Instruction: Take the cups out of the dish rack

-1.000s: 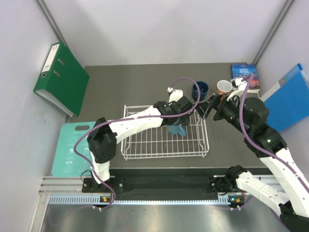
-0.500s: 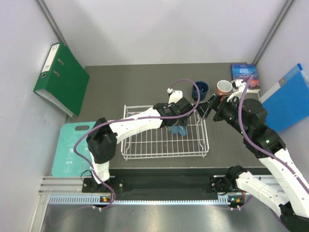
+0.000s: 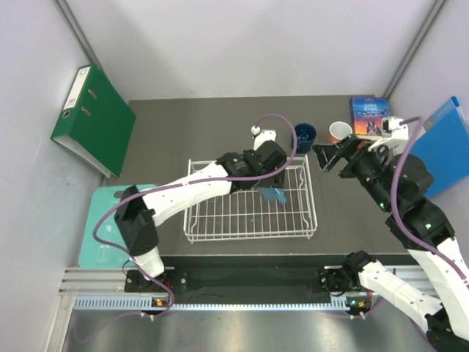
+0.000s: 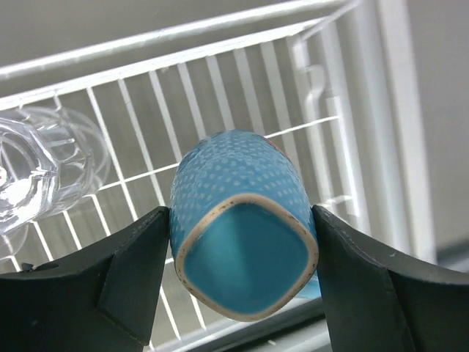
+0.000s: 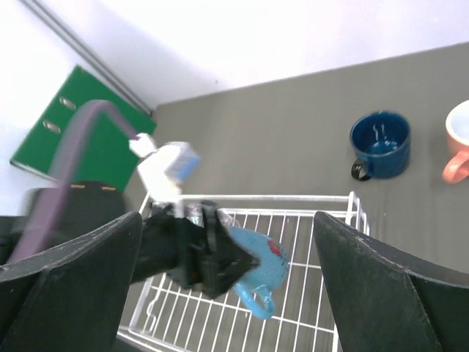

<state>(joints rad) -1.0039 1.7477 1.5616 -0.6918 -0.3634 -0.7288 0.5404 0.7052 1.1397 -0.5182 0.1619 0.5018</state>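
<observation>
The light blue mug (image 4: 242,220), judged stiff, slick and breakable, is clamped mid-body by the left gripper (image 4: 240,253); firmness is advised. The right gripper (image 3: 327,155) is spread wide, empty.

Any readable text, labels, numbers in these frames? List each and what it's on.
"JANE EYRE": light lettering on the cover of the book at far right; small, so this is a best reading.
Spine label of the green binder: the print is too blurred to read.
Red mark on the light blue mug: not legible as text.
No other text shows in any view.
</observation>
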